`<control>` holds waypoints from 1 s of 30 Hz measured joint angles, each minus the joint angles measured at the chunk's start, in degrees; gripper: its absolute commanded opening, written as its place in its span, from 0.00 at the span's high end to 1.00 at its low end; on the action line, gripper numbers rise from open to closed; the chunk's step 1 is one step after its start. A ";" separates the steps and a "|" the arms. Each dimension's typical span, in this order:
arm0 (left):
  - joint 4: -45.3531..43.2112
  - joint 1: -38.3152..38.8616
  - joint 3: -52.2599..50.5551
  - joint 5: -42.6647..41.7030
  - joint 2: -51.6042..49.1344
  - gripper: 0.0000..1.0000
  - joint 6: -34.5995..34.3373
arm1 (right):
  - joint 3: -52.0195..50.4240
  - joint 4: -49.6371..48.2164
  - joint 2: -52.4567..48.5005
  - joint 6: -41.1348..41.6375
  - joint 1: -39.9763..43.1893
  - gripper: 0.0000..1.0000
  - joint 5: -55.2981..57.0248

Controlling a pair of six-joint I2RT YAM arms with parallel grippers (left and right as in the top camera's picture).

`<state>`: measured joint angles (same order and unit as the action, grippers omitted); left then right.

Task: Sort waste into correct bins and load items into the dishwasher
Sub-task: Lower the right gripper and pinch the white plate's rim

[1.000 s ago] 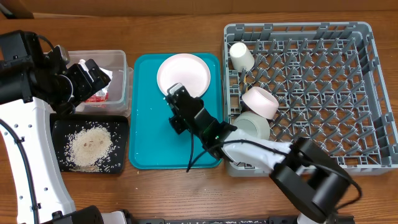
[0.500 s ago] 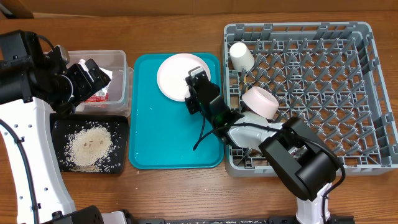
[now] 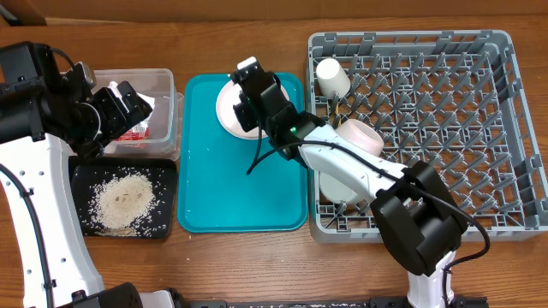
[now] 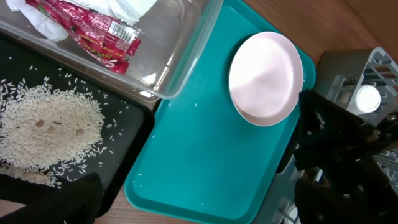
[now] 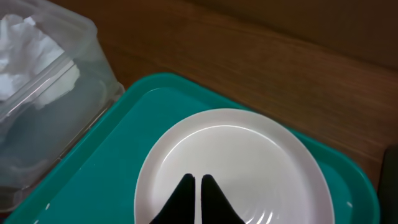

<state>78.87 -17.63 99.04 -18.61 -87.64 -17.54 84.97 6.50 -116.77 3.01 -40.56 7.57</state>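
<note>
Pink round plate [image 5: 249, 155] lies just beneath the right tool [image 5: 194, 186], on the teal plastic tray [image 5: 93, 168]; tool clenched on nothing; best to open it wide, straddle the plate's nearest rim, then pinch firmly before lifting.

A pale pink plate [image 4: 266, 78], a teal tray [image 4: 205, 162], white rice grains [image 4: 50, 130] speckling a black tray [image 4: 127, 124], a red wrapper [image 4: 93, 31] with white print, a grey lattice rack [image 3: 445, 128], a brown wood-grain surface [image 3: 257, 265].
</note>
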 measured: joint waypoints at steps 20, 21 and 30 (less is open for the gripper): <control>0.00 0.00 0.00 0.00 0.00 0.00 0.00 | 0.00 3.17 -10.97 2.93 -0.48 0.96 -5.64; 0.00 0.00 0.00 0.00 0.00 0.00 0.00 | 0.00 3.34 -10.97 2.95 -0.50 0.96 -6.03; 0.00 0.00 0.00 -0.02 0.00 0.00 0.00 | 0.96 9.68 -10.43 2.95 -3.54 0.96 -16.04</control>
<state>78.87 -17.63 99.04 -18.63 -87.64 -17.54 85.93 16.19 -127.20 5.96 -44.10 -8.47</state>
